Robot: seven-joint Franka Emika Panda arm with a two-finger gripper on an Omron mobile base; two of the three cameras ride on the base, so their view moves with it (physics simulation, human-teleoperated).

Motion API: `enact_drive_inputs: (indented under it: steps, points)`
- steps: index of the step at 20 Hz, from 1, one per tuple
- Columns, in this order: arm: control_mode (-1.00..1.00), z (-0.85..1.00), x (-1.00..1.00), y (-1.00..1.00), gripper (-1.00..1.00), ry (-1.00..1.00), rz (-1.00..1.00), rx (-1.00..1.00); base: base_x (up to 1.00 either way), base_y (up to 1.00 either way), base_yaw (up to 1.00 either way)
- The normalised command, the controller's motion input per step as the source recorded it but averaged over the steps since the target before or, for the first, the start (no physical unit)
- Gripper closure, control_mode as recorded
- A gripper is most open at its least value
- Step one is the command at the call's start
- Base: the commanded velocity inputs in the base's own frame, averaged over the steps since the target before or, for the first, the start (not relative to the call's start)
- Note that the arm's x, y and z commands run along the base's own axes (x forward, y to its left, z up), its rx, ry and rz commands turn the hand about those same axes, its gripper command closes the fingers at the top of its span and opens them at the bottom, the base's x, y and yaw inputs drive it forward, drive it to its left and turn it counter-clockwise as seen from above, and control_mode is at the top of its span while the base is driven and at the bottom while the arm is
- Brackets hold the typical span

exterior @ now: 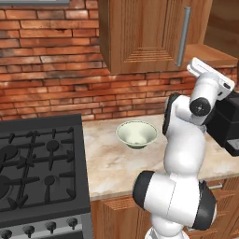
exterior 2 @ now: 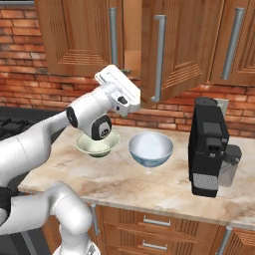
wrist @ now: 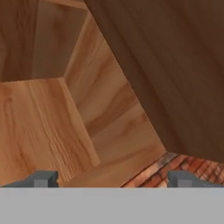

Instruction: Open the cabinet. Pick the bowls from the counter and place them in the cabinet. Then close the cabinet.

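The counter [exterior: 107,163] is a pale stone slab with swirly marks, and it sits on brown wooden fronts. A red brick wall [exterior: 46,70] runs behind the counter. Above the counter hangs the cabinet [exterior 2: 79,35], made of brown wood with long grey bar handles. One cabinet door [exterior 2: 174,50] is swung out, so the inside shows. The hand view looks up into the bare wooden inside of the cabinet, with a strip of brick at the lower edge. The gripper [wrist: 111,179] has its two tips far apart and nothing sits between them. The green bowl [exterior: 137,134] sits on the counter, under the cabinet. The blue bowl [exterior 2: 151,149] sits on the counter just beside the green bowl. A black coffee machine [exterior 2: 209,147] stands on the counter, on the far side of the blue bowl from the green one. A black stove [exterior: 39,168] sits at the other end of the counter, next to its edge.
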Motion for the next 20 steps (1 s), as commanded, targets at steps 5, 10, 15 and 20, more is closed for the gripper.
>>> enact_drive_inputs:
  steps: [5,10,15,20]
  points:
    - [-1.00,0.00,0.82,-0.33,-1.00,0.19,-0.09,0.00,0.00,0.00,0.00]
    - [-1.00,0.00,0.62,-0.70,-1.00,0.20,-0.06,0.02,0.00,0.00,0.00]
    - [-1.00,0.00,0.09,-0.79,-1.00,0.09,-0.07,0.04,0.00,0.00,0.00]
    - [-1.00,0.76,-0.08,0.02,-1.00,-0.10,-0.11,-0.26,0.00,0.00,0.00]
